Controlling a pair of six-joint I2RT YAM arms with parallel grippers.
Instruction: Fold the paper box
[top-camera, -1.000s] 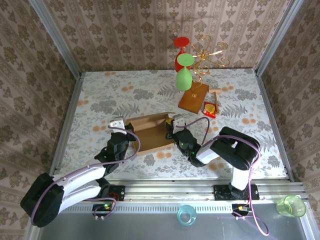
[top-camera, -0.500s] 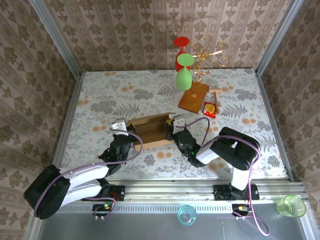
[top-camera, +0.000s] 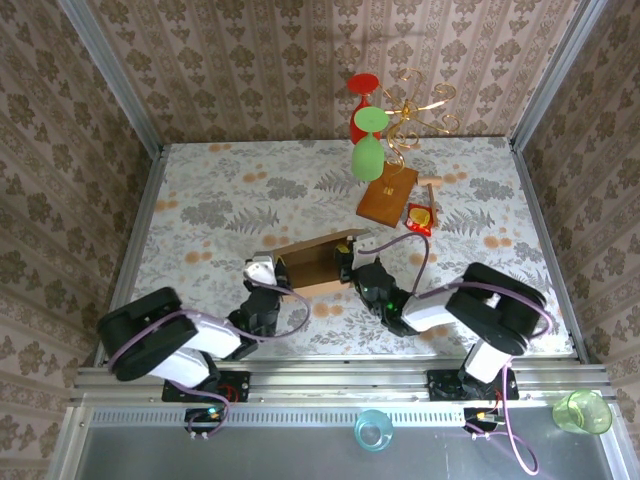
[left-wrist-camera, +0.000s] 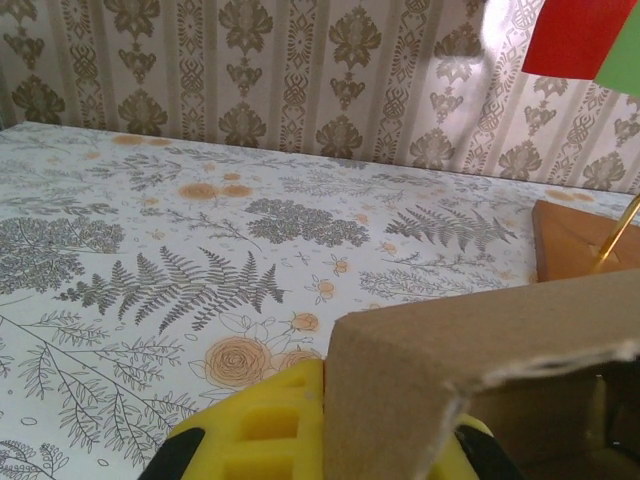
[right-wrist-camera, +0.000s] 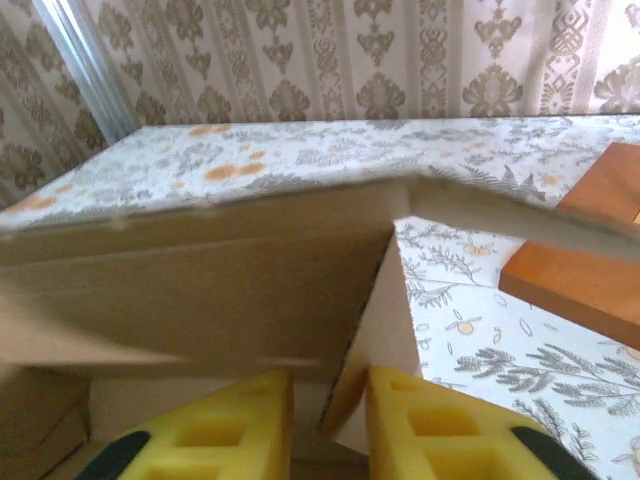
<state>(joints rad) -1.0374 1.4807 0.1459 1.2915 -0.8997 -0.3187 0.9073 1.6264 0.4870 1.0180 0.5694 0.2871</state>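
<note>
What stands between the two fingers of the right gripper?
A flap of the box, its lower edge between the yellow fingers; the right wrist view shows it.

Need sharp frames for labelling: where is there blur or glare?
Top external: evenly lit and sharp, the paper box crisp. Left wrist: a bright glare patch on the wall, the box's near edge soft. Right wrist: the box's upper edge smeared, the table print behind it clearer.

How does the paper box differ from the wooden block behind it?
The paper box is light brown; the wooden block is darker, reddish brown. The paper box is larger than the wooden block. The paper box is hollow with raised walls; the wooden block is a flat slab. Both are rectangular and brownish.
</note>
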